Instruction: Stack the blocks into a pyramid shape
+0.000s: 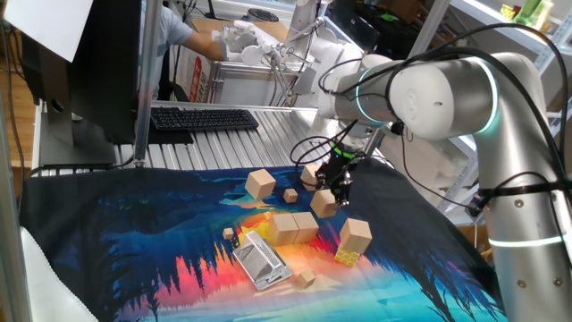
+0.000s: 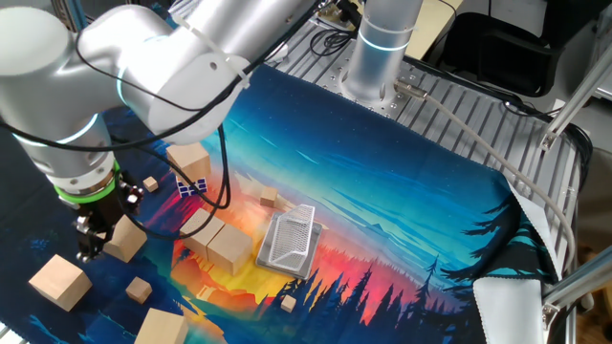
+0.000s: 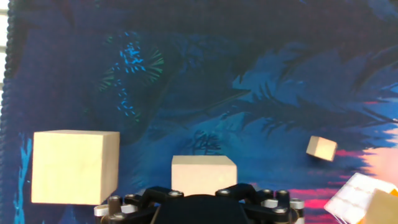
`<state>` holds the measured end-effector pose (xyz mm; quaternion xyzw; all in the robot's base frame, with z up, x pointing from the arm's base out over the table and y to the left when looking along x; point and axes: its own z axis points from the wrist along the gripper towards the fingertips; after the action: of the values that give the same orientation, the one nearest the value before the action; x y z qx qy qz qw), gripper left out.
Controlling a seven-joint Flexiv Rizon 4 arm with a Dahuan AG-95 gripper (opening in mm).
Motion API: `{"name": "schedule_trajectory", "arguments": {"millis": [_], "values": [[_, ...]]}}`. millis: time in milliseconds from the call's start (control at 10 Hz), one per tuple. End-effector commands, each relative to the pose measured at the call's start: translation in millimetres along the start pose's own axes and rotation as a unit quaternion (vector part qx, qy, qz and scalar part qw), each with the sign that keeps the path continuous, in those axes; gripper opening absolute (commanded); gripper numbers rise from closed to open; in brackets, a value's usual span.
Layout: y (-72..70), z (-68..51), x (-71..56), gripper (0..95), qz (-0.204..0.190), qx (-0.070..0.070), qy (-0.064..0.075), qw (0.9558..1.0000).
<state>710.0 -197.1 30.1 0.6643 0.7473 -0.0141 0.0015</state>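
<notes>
A printed cloth (image 1: pixel 143 241) of deep blue forest and orange glow covers my table, with a keyboard (image 1: pixel 204 118) beyond it. My gripper (image 1: pixel 338 199) points straight down, jaws spread wide around one tan block (image 1: pixel 323 203), holding nothing. That cube has no long axis; it sits nearly square to the cloth's edges. Just beside it two blocks (image 1: pixel 294 227) lie touching, side by side. Another block (image 1: pixel 355 237) sits on the yellow puzzle cube (image 1: pixel 347 258). Farther off another block (image 1: pixel 260 183) lies tilted.
</notes>
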Motion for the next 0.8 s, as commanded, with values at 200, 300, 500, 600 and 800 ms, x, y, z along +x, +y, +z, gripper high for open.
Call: {"name": "schedule_trajectory", "arguments": {"millis": [200,300,500,600,800], "values": [[1.9,2.4,-5.7,57.0,-0.008,-0.002,0.004,1.0],[1.9,2.4,-6.0,57.0,-0.008,-0.002,0.002,1.0],[1.0,1.5,-6.3,19.0,-0.008,-0.003,0.003,1.0],[-0.8,0.1,-6.7,19.0,-0.009,-0.003,0.005,0.9999],[-7.9,-4.1,-8.3,0.0,-0.006,-0.004,0.015,0.9999]]}}
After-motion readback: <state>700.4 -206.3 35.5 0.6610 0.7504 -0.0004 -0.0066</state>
